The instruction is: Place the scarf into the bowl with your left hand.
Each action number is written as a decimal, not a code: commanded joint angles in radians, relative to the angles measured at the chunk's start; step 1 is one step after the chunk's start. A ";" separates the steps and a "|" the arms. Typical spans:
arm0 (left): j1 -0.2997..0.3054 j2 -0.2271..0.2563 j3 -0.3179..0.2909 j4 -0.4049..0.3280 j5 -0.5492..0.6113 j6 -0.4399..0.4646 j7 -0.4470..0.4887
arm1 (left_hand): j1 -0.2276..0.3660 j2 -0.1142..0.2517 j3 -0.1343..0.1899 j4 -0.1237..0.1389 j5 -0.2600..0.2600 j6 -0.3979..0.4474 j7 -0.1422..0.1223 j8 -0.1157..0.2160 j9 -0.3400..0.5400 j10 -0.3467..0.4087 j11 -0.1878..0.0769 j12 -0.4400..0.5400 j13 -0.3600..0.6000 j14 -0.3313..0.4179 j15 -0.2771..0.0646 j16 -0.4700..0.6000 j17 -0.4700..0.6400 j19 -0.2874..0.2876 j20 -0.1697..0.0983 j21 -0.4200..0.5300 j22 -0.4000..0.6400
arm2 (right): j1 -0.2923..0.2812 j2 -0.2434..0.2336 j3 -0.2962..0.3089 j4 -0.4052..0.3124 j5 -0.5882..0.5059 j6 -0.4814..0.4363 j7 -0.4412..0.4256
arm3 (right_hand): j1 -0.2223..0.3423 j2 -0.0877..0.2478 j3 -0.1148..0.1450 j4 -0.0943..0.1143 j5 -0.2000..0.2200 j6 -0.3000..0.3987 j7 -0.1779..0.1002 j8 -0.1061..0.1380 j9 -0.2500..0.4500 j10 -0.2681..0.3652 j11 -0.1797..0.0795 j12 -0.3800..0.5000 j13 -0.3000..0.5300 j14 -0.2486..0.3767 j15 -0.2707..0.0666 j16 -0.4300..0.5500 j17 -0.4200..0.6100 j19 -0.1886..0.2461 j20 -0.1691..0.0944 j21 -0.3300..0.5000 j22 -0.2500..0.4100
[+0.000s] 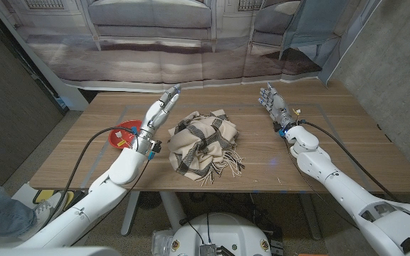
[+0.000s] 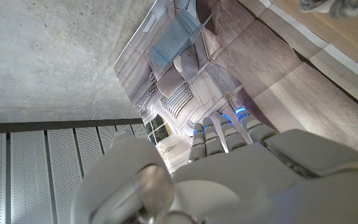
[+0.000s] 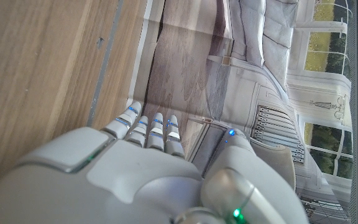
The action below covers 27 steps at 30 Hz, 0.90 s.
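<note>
On the wooden table (image 1: 333, 153), about in the middle, lies the scarf (image 1: 203, 144). It is beige with dark checks, crumpled in a loose heap, and its fringe hangs out on the near right side. No hand touches it.

To the left of the scarf, near the left edge of the table, stands the bowl (image 1: 123, 134). It is red and something small and light lies inside it, but I cannot tell what it is. The left forearm passes just beside the bowl and hides a part of its right side.

The left hand (image 1: 164, 107) is raised above the table, just to the far left of the scarf, with its fingers stretched out straight toward the far side and close together. It holds nothing. In the left wrist view the fingers (image 2: 219, 134) also reach out straight, with only the printed backdrop beyond them.

The right hand (image 1: 273, 103) is over the far right part of the table, well apart from the scarf, fingers extended and a little spread, empty. The right wrist view shows the same extended fingers (image 3: 156, 129) above the wood.

Behind the table hangs a backdrop (image 1: 155, 35) printed with a sofa and an armchair.
</note>
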 commanded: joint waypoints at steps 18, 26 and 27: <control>-0.002 0.105 0.058 -0.113 0.056 0.106 0.062 | 0.014 0.006 -0.007 -0.003 0.010 0.012 0.004 0.000 0.004 0.014 0.003 0.002 0.004 0.019 0.001 0.002 0.003 0.009 -0.017 -0.001 0.002 | 0.009 0.014 -0.006 0.010 0.002 0.006 0.010 | 0.002 0.014 -0.002 -0.008 0.003 0.010 -0.002 -0.002 0.003 0.012 0.000 0.004 0.005 0.016 -0.002 0.006 0.003 0.011 -0.003 0.002 0.006; 0.009 0.134 0.062 -0.163 0.122 0.178 0.125 | 0.018 0.009 -0.007 -0.004 0.012 0.016 0.001 -0.001 0.004 0.018 0.001 0.001 0.004 0.021 0.000 0.002 0.003 0.010 -0.017 -0.002 0.002 | 0.006 0.014 -0.006 0.011 0.002 0.007 0.010 | 0.002 0.015 -0.002 -0.009 0.003 0.011 -0.001 -0.002 0.003 0.013 -0.001 0.004 0.005 0.014 0.000 0.005 0.003 0.012 -0.003 0.002 0.006; 0.010 0.138 0.063 -0.172 0.133 0.194 0.133 | 0.018 0.010 -0.007 -0.004 0.012 0.018 0.002 0.000 0.004 0.018 0.001 0.001 0.004 0.022 0.000 0.001 0.003 0.010 -0.017 -0.003 0.002 | 0.006 0.013 -0.006 0.010 0.001 0.006 0.009 | 0.002 0.015 -0.003 -0.009 0.003 0.011 -0.002 -0.002 0.003 0.013 -0.001 0.004 0.005 0.015 0.000 0.005 0.003 0.012 -0.003 0.002 0.006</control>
